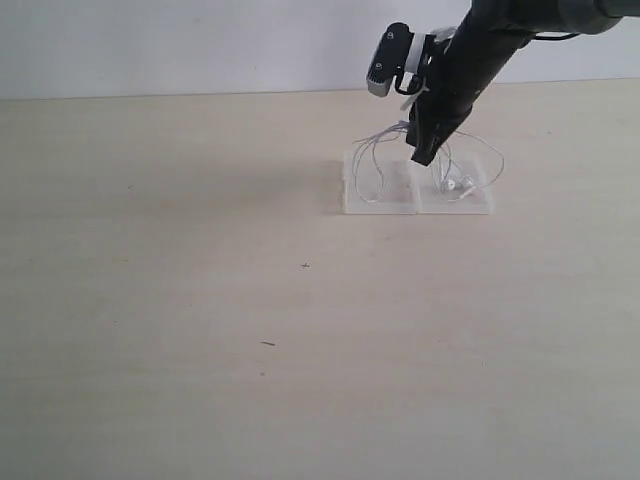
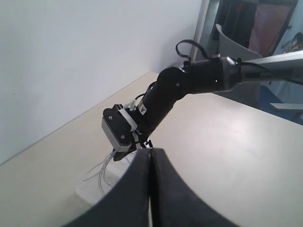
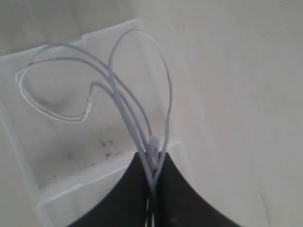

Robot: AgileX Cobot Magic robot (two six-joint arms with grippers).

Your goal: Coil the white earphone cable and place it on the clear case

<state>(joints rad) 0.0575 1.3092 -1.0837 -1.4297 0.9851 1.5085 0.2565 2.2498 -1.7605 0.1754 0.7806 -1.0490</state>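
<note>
On the far right side of the table lay the clear case, opened flat with its two halves side by side. The right arm came down from the far right, and its claw hung just over the middle of the case. A small grey camera sat on that arm.

The right claw was pinched shut on the white earphone cable. Several thin strands ran together into the tip of the claw. From there the cable spread out in big loose loops over the case. Most loops hung over the left half. Two little white earbuds hung low over the right half. I could not tell if they touched the plastic. One loop reached out past the right edge of the case.

The left claw was well apart from the case and could not be seen from the outside camera. Its own camera showed the two dark fingers pressed tight together, with nothing in them. It looked across the table at the right arm.
</note>
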